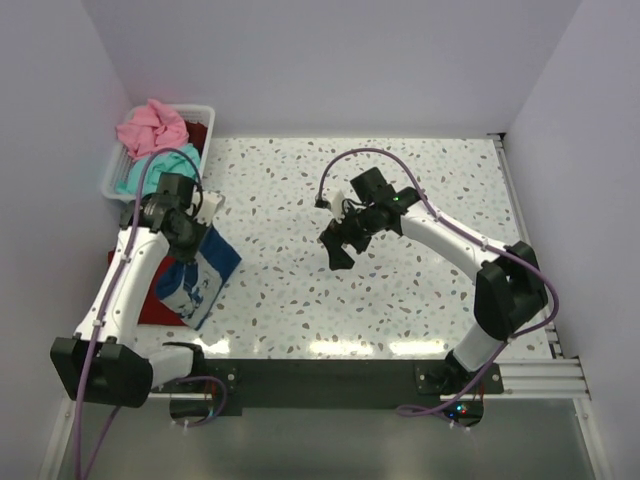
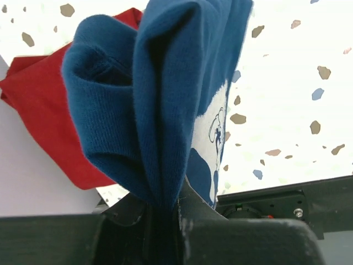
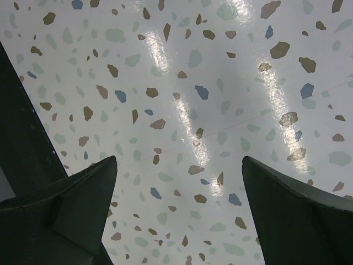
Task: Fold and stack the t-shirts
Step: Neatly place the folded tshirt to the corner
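My L gripper point(image 2: 163, 200) pinches navy tee point(image 2: 160, 83) over speckled white table point(image 1: 420, 280), R gripper point(image 3: 179, 182) wide open, pale walls point(image 1: 340, 60) around.

Table point(image 1: 420, 190): white top speckled with brown, blue and pale green chips, glare streaks along the near edge. White plastic basket point(image 1: 110, 178) with slotted sides sits at the far left corner, close against the left wall. Black mounting plate point(image 1: 330, 372) runs along the near edge. Silver aluminium rails point(image 1: 545, 375) at the near right. Plain pale walls point(image 1: 350, 60) enclose left, far and right.
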### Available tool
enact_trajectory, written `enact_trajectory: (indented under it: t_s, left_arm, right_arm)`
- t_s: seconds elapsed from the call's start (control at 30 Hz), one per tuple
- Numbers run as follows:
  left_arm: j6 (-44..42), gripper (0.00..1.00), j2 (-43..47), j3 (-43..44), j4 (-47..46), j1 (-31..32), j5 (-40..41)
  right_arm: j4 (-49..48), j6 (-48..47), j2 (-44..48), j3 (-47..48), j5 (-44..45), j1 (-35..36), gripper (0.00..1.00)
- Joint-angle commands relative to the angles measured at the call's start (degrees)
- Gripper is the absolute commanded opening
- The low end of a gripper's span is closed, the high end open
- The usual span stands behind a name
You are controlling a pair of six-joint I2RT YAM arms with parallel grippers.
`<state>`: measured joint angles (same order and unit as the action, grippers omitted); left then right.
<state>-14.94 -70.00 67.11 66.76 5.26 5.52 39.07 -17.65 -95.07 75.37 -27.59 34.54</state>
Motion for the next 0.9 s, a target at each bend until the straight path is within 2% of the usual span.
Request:
enact_trajectory:
  t_s: [0.0, 0.53, 0.87]
  left_arm:
    - [-2.5, 0.00, 2.1, 4.3, 2.9, -0.5, 0.7]
    - [-2.1, 0.00, 3.8, 9.1, 5.0, -2.0, -0.5]
    - [-5.9, 0.00, 3.6, 6.5, 1.8, -8.7, -1.0]
  right_arm:
    - [-0.9, -0.2, 2.5, -0.3, 0.4, -0.1, 0.99]
    - [-0.2, -0.8, 1.7, -0.6, 1.7, 0.0, 0.99]
    - [0.2, -0.7, 1.2, -0.6, 1.8, 0.0, 0.99]
